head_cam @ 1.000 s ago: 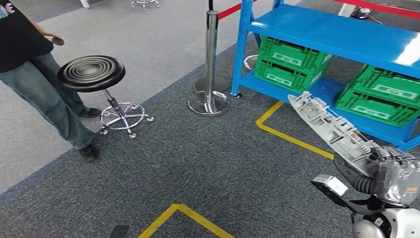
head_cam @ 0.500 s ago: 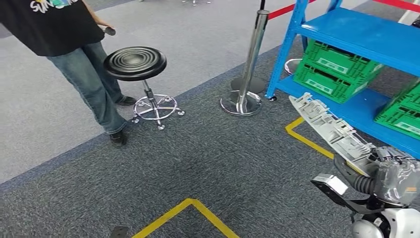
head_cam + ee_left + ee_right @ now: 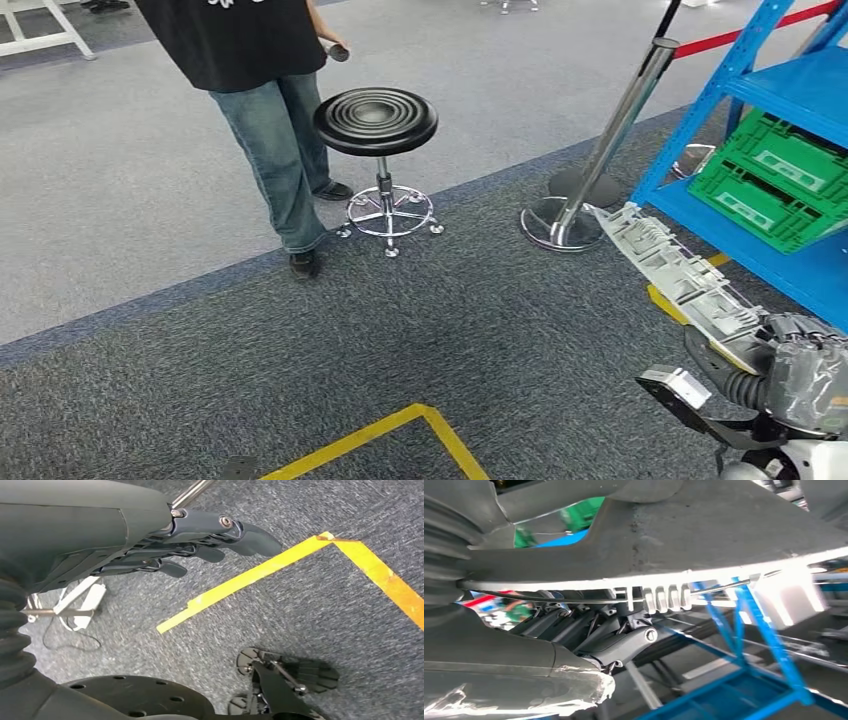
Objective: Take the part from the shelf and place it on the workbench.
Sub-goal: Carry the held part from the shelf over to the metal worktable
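The part [image 3: 680, 275] is a long pale grey ribbed plastic moulding, and it sticks out forward and to the left from my right hand [image 3: 790, 375] at the lower right of the head view. That hand grips its near end. In the right wrist view the part [image 3: 704, 540] spans the picture, with my dark fingers [image 3: 624, 640] wrapped beneath it. My left hand [image 3: 190, 545] hangs over the carpet with its fingers stretched out, holding nothing. The blue shelf [image 3: 790, 90] stands at the right edge, apart from the part.
Green crates [image 3: 775, 180] sit on the shelf's lower level. A chrome stanchion [image 3: 600, 150] with red tape stands just left of it. A black stool [image 3: 376, 122] and a person in jeans [image 3: 265, 110] are ahead on the left. Yellow floor tape [image 3: 400, 435] marks the dark carpet.
The camera has swung left, so shelf, stanchion, stool and person have slid right across the picture. The part stays in my right hand at the same angle.
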Robot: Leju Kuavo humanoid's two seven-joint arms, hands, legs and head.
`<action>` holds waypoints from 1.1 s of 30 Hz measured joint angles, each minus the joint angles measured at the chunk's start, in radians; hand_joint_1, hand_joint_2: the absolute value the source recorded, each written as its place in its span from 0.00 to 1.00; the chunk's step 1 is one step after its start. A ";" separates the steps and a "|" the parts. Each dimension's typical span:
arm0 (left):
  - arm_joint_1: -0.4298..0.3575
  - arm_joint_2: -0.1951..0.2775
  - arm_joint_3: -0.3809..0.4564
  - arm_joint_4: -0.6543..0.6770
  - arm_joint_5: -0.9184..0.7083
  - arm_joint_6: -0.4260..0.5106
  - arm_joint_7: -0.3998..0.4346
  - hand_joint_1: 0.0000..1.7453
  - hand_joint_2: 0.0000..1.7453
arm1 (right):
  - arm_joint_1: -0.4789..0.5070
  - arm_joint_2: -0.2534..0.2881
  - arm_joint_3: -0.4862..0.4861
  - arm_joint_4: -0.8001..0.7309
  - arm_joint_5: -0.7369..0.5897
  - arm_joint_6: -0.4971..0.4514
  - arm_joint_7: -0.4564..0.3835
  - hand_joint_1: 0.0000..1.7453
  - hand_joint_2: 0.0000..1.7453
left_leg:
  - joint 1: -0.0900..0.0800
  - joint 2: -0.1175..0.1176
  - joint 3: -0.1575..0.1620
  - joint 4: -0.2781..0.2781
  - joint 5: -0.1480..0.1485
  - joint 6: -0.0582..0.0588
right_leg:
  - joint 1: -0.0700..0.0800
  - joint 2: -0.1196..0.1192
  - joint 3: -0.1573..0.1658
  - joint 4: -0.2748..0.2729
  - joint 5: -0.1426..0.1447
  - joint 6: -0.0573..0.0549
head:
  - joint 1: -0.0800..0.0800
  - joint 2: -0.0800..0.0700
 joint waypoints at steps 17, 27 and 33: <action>-0.005 0.007 -0.010 0.001 -0.003 -0.002 0.003 0.00 1.00 | -0.004 0.001 0.000 -0.004 -0.002 0.000 0.014 1.00 1.00 | 0.000 0.197 -0.023 0.009 0.002 -0.024 | 0.010 -0.191 0.064 -0.036 -0.035 0.002 | -0.014 0.000; -0.003 0.007 -0.021 0.001 -0.003 -0.002 0.009 0.00 1.00 | -0.001 0.001 0.001 -0.004 0.011 0.000 0.025 1.00 1.00 | 0.002 0.053 -0.009 -0.002 0.006 0.013 | 0.004 -0.065 -0.083 0.209 -0.107 0.010 | -0.001 0.000; -0.002 0.005 -0.023 0.001 -0.003 -0.003 0.010 0.00 1.00 | -0.002 0.001 0.002 -0.004 0.015 0.000 0.028 1.00 1.00 | 0.006 -0.018 -0.016 0.001 0.008 -0.008 | 0.005 -0.003 0.022 -0.029 -0.004 -0.008 | -0.001 0.000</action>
